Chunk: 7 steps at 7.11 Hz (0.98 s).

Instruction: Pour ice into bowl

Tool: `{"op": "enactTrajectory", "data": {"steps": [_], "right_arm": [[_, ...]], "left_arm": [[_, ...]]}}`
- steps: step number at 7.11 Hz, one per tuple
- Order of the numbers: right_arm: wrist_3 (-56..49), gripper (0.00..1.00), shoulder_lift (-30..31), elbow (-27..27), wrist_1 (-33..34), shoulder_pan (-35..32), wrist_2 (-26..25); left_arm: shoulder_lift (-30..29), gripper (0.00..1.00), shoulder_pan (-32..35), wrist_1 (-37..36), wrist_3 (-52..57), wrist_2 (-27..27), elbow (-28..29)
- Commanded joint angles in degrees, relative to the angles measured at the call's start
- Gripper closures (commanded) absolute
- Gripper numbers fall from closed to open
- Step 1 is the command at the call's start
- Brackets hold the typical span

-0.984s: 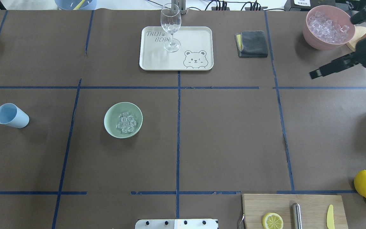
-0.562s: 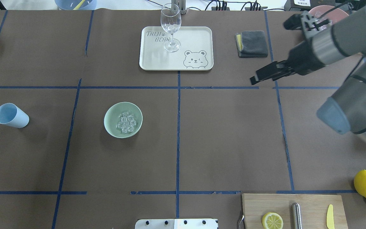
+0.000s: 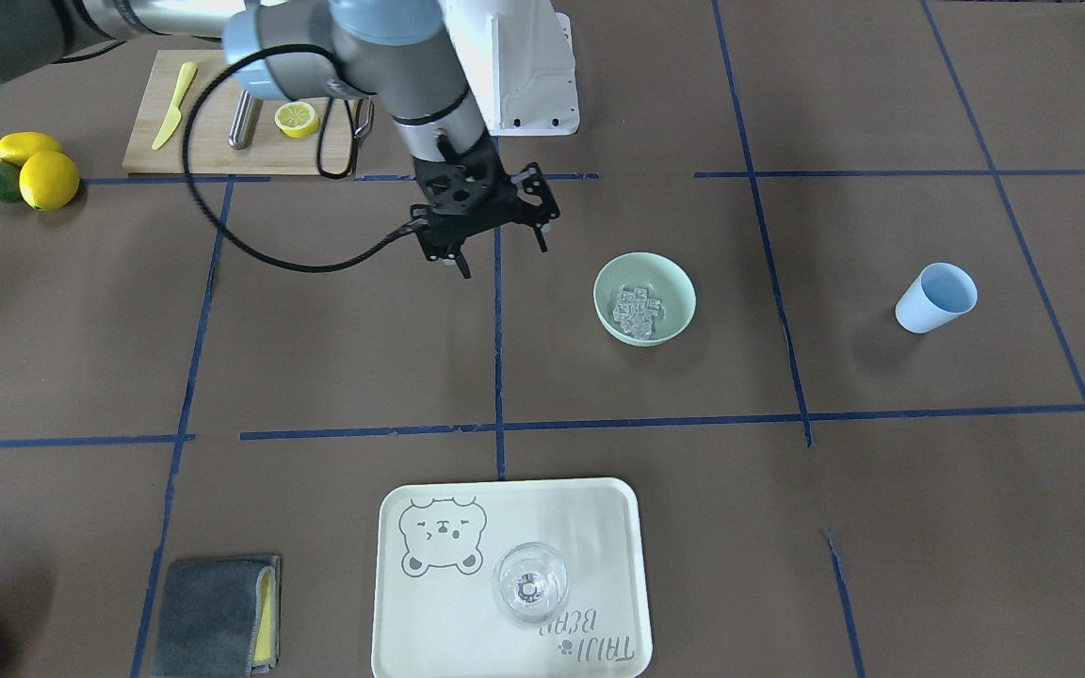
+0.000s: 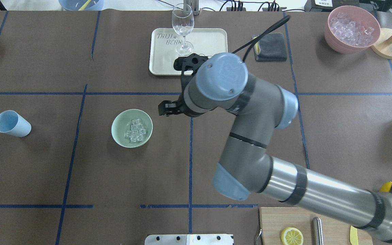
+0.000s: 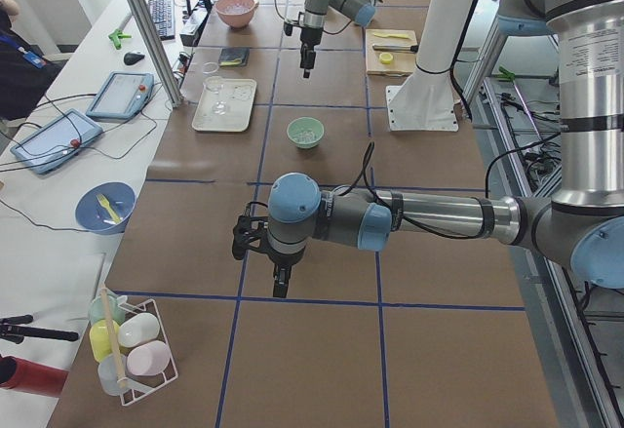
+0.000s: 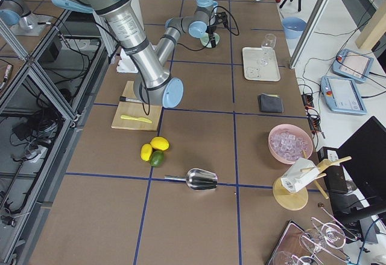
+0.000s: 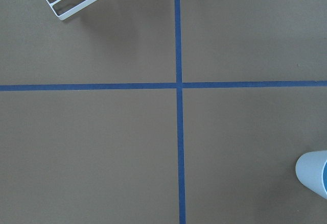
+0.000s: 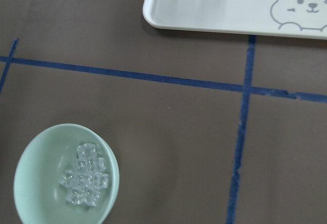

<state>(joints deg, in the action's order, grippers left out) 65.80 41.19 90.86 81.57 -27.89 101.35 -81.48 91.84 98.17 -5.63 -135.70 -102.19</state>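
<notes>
The pale mint-green bowl (image 4: 118, 132) sits left of the table's middle. A small heap of clear ice cubes (image 4: 135, 131) lies inside it. The bowl (image 3: 672, 281) and ice (image 3: 638, 312) also show in the front view, and both the bowl (image 8: 36, 183) and ice (image 8: 84, 181) show in the right wrist view. My right gripper (image 3: 502, 256) hangs open and empty above the table, a short way beside the bowl on its tray side; in the overhead view (image 4: 166, 109) the arm mostly covers it. My left gripper (image 5: 280, 282) shows only in the left side view; it is empty, but I cannot tell whether it is open.
A blue cup (image 4: 12, 123) stands upright at the far left. A wine glass (image 4: 182, 29) stands on a cream tray (image 4: 213, 39). A pink container of ice (image 4: 352, 29), a grey cloth (image 4: 271, 46), a cutting board (image 3: 213, 141) and lemons (image 3: 34, 169) are on the right arm's side.
My right arm has swung from beside the pink container at the far right across to the table's middle, next to the bowl. Bowl, ice and cup have not moved.
</notes>
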Motion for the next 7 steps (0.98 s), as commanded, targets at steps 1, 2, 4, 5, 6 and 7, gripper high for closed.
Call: {"op": "enactTrajectory", "data": {"steps": [1, 2, 4, 5, 6, 7], "right_arm": [[3.8, 0.03, -11.4, -18.8, -2.4, 3.5, -5.5], [4.2, 0.07, -11.7, -20.9, -3.3, 4.4, -5.5], [4.8, 0.25, -11.7, -22.4, -3.5, 5.4, -5.5], [5.5, 0.7, -11.7, -22.5, -3.5, 5.7, -5.5], [5.3, 1.0, -11.7, -22.5, -3.5, 5.8, -5.4], [5.3, 1.0, -11.8, -22.5, -3.5, 6.1, -5.4]], "left_arm": [[0.0, 0.0, 0.0, 0.0, 0.0, 0.0, -0.5], [0.0, 0.0, 0.0, 0.0, 0.0, 0.0, -0.6], [0.0, 0.0, -0.1, 0.0, 0.0, 0.0, -0.6], [0.0, 0.0, -0.1, 0.0, 0.0, 0.0, -0.6], [0.0, 0.0, 0.0, 0.0, 0.0, 0.0, -0.6], [0.0, 0.0, 0.0, 0.0, 0.0, 0.0, -0.5]]}}
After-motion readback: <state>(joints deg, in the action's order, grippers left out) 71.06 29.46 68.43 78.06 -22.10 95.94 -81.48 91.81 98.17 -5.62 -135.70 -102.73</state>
